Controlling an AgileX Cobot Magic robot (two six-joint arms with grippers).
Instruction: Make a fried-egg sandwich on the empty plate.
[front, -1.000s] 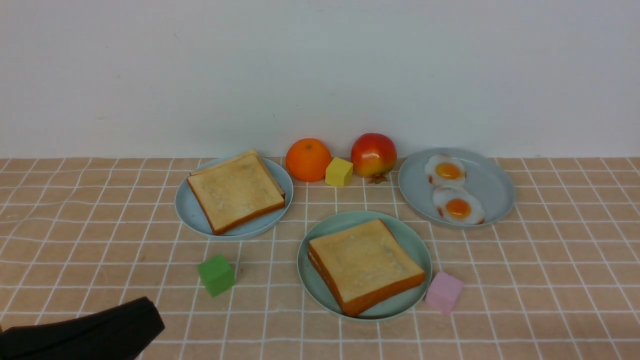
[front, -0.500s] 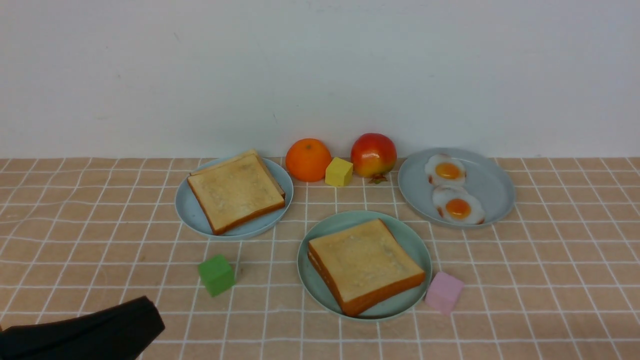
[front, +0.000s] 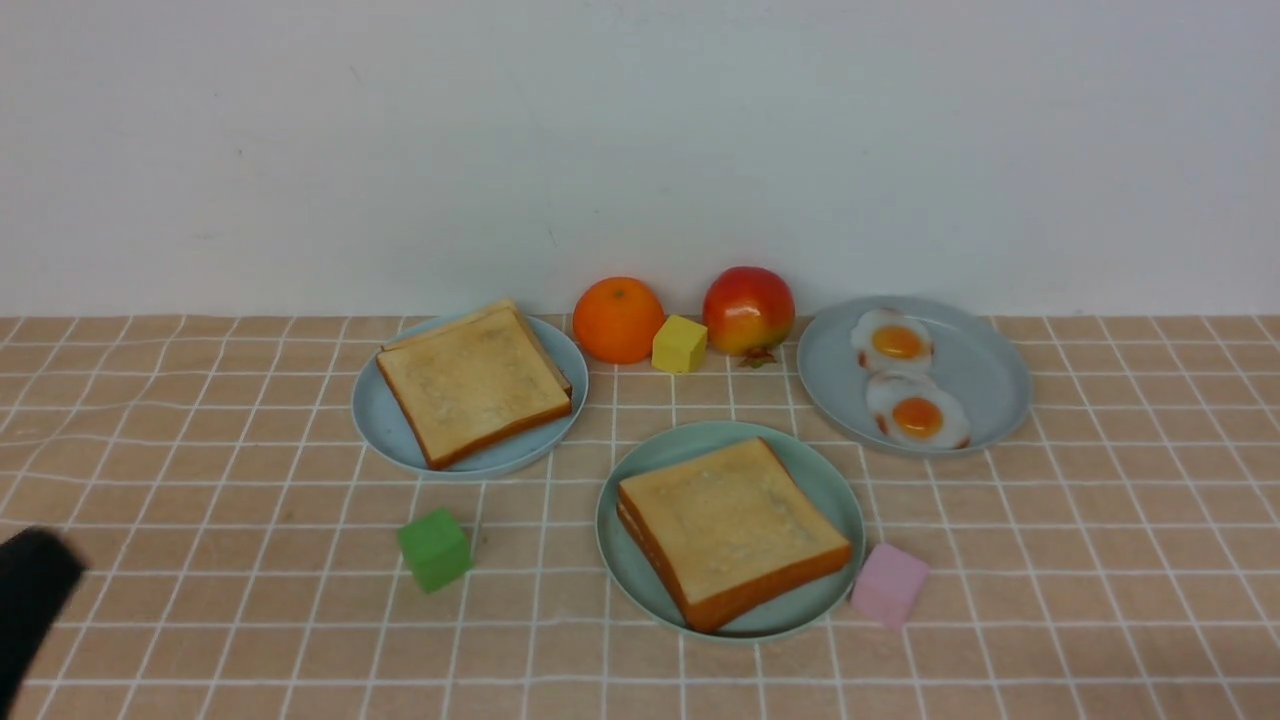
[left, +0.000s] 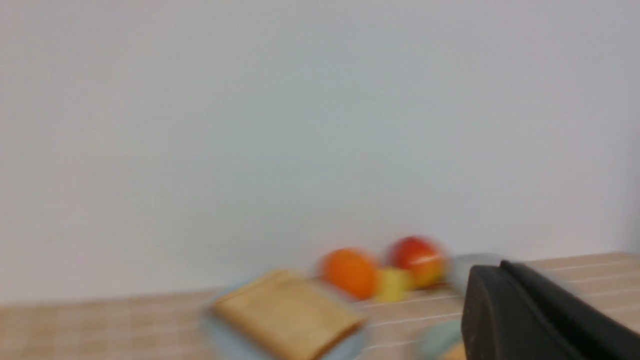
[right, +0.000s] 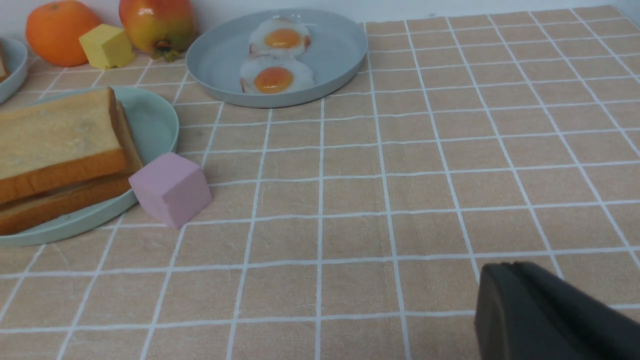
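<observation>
Two toast slices (front: 735, 535) lie apart from the fingers (right: 520, 300).

the golden, brown-crusted sandwich (front: 735, 530) lies flat, its slices stacked. the round mint-green plate (front: 640, 590) sits beneath it.

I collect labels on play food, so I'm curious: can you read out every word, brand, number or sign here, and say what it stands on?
There are none that I can read, on the square golden toast slices, the round blue-grey plates or the coloured cubes.
</observation>
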